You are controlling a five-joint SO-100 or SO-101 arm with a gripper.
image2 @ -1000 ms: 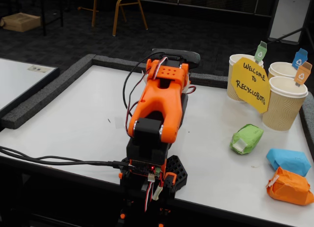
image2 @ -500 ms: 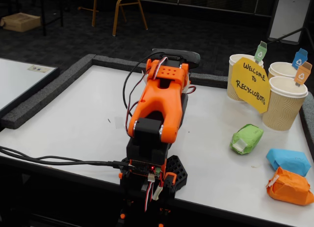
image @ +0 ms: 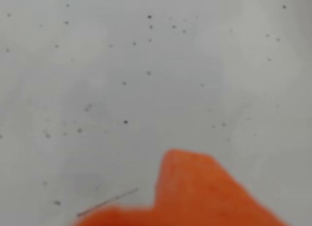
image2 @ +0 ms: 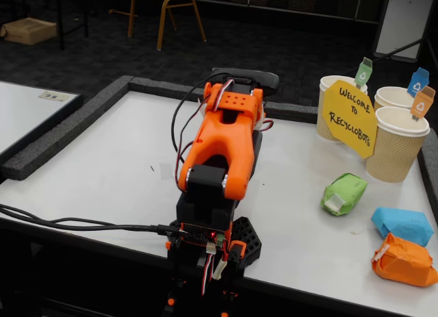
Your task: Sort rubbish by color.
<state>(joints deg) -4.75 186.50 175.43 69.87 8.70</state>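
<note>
Under my gripper (image: 195, 187) the wrist view shows only bare speckled table (image: 146, 65) and one blurred orange finger, so I cannot tell how far the jaws stand apart, and I see nothing held. In the fixed view all three wads lie well off to the right of the folded arm (image2: 222, 149): the green wad (image2: 344, 193) is nearest, its long axis slanting up to the right with white tape at its lower end. Beyond it lie the blue wad (image2: 402, 225) and, just below that, the orange wad (image2: 405, 260), all crumpled and short of the cups (image2: 400, 147).
</note>
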